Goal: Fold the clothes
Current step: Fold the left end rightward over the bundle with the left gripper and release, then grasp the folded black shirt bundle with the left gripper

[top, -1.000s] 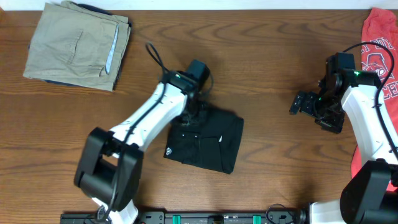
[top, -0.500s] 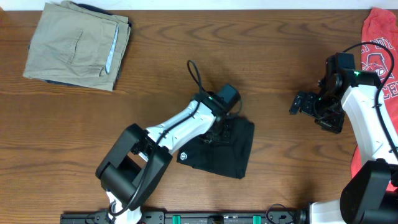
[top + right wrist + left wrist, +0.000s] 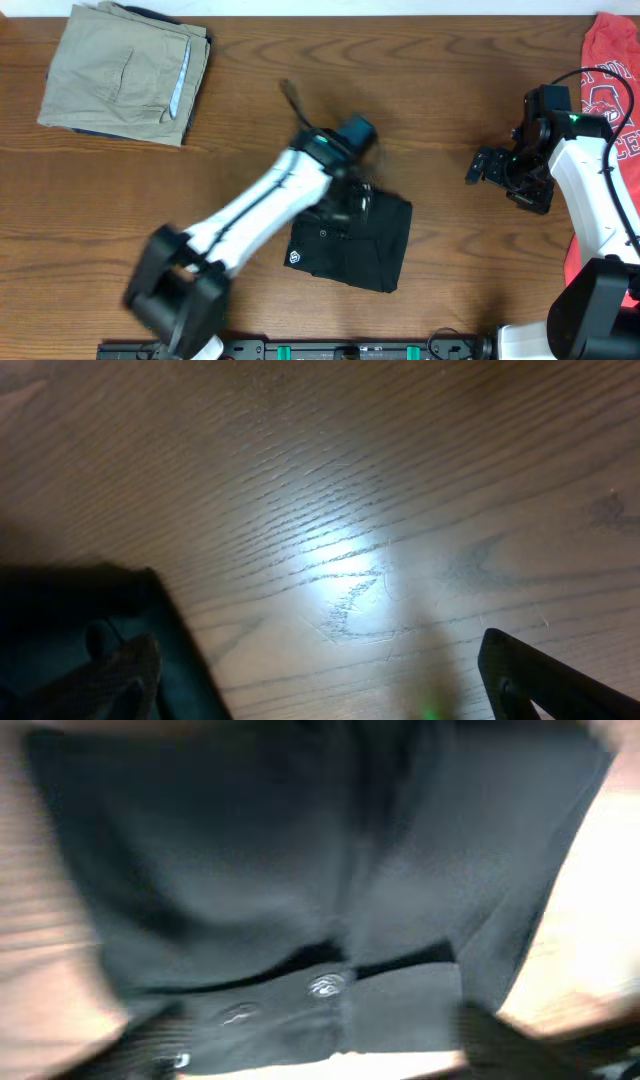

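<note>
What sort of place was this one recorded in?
Likely a robotics lab bench for garment folding: a wooden table, a left arm and a right arm, plus black shorts, tan trousers and red T-shirt.

— Where are the shorts [image 3: 352,248]?
— Middle of the table [image 3: 450,90] — my left gripper [image 3: 350,200] over their far edge.
— And the rest?
— Trousers [image 3: 125,70] in my far-left corner, a T-shirt [image 3: 608,60] along the right edge — right gripper [image 3: 476,169] between it and the shorts.
</note>
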Tool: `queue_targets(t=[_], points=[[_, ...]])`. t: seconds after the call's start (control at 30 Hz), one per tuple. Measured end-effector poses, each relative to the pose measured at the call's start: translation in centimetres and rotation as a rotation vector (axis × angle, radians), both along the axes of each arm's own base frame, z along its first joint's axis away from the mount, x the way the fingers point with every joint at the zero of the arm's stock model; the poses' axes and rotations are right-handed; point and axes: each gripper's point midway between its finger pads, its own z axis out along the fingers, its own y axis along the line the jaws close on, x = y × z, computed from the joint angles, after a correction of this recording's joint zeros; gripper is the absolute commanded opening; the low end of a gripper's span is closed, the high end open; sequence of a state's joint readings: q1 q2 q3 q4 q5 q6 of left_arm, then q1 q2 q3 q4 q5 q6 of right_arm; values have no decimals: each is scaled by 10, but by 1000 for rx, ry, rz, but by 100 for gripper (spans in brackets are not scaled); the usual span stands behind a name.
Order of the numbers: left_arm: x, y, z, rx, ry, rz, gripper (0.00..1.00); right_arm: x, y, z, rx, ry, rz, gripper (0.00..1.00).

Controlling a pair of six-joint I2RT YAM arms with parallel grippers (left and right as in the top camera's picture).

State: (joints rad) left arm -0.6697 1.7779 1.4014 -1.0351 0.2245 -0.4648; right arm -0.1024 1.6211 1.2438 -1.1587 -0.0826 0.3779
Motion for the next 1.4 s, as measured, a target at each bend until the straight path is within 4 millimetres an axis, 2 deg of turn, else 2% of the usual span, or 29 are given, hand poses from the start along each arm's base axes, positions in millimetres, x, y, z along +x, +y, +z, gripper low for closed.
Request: queue_targets(t=[0.07, 0.13, 0.3, 0.4, 0.5, 0.6, 0.9, 1.13, 1.3, 1.37, 1.4], points=[[15, 24, 16, 3, -38, 58, 98, 0, 0, 0, 0, 0, 0, 99], [30, 55, 24, 16, -54, 124, 98, 0, 0, 0, 0, 0, 0, 99], [62, 126, 20, 22, -41, 298, 98, 0, 0, 0, 0, 0, 0, 99], [68, 150, 14, -45, -23, 335, 98, 0, 0, 0, 0, 0, 0, 99], [63, 159, 1, -131, 16, 329, 98, 0, 0, 0, 0, 0, 0, 99], [50, 154, -15, -232, 57, 293, 98, 0, 0, 0, 0, 0, 0, 99], [22, 114, -55, -484, 62, 171, 98, 0, 0, 0, 0, 0, 0, 99], [-3, 83, -67, -585, 91, 87, 98, 0, 0, 0, 0, 0, 0, 99], [-10, 57, -66, -617, 78, -5, 99, 0, 0, 0, 0, 0, 0, 99], [-10, 47, -66, -623, 70, -29, 92, 0, 0, 0, 0, 0, 0, 99], [-10, 43, -66, -620, 66, -34, 81, 0, 0, 0, 0, 0, 0, 99]])
